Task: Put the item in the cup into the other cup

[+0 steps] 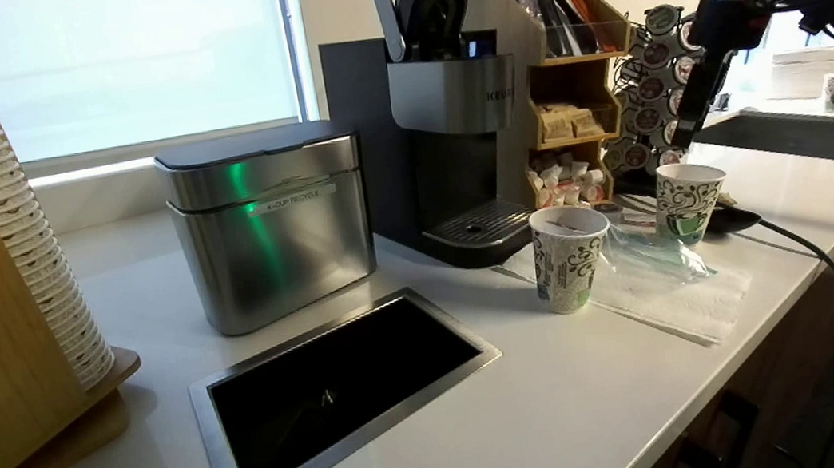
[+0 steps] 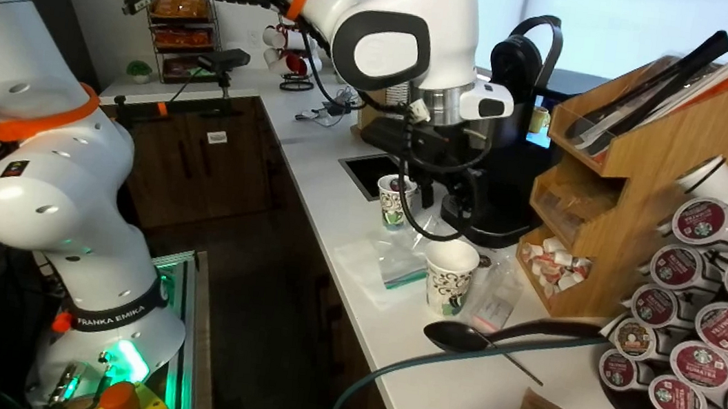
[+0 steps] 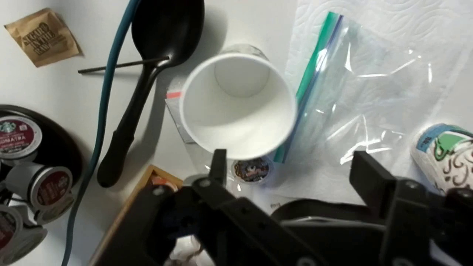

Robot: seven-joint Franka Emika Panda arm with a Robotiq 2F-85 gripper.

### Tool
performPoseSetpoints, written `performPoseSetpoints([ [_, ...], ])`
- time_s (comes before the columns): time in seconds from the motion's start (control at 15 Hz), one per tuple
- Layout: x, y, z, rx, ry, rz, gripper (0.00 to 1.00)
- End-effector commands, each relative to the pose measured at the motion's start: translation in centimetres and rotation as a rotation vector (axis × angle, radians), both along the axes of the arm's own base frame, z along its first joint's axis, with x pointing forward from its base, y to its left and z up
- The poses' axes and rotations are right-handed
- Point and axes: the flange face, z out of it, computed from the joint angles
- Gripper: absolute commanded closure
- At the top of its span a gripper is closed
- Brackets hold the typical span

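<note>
The cup [image 1: 568,278], white with dark scroll print and grey speckling, stands upright on the counter. A round reddish item [image 2: 398,184] shows inside it. In the wrist view only the side of this cup [image 3: 449,159] shows at the right edge; its inside is hidden. The other cup [image 1: 687,202], similarly printed, stands upright on the spoon side of it. In the wrist view the other cup [image 3: 236,107] is white inside and looks empty. My gripper [image 3: 291,164] is open and empty, its fingers wide apart. In an exterior view my gripper [image 1: 684,138] hangs above the other cup.
A clear zip bag [image 3: 362,96] lies on a paper towel [image 1: 706,317] between the cups. A loose pod [image 3: 252,170] lies beside the other cup. A black spoon [image 2: 459,336], a teal cable [image 2: 399,369], a wooden organizer [image 2: 638,238], a pod carousel [image 2: 705,364] and a coffee machine [image 1: 447,97] are nearby.
</note>
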Motion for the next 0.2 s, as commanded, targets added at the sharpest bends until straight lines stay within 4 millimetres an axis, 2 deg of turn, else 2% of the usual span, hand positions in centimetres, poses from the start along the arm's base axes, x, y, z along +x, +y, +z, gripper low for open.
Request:
performPoseSetpoints([
  [0.0, -2.9, 2.5, 3.9, 0.106, -0.127, 0.067, 0.00],
  [0.07, -0.8, 1.4, 2.6, 0.048, -0.066, 0.024, 0.00],
  [0.13, -1.3, 2.0, 3.6, 0.070, -0.097, 0.043, 0.00],
])
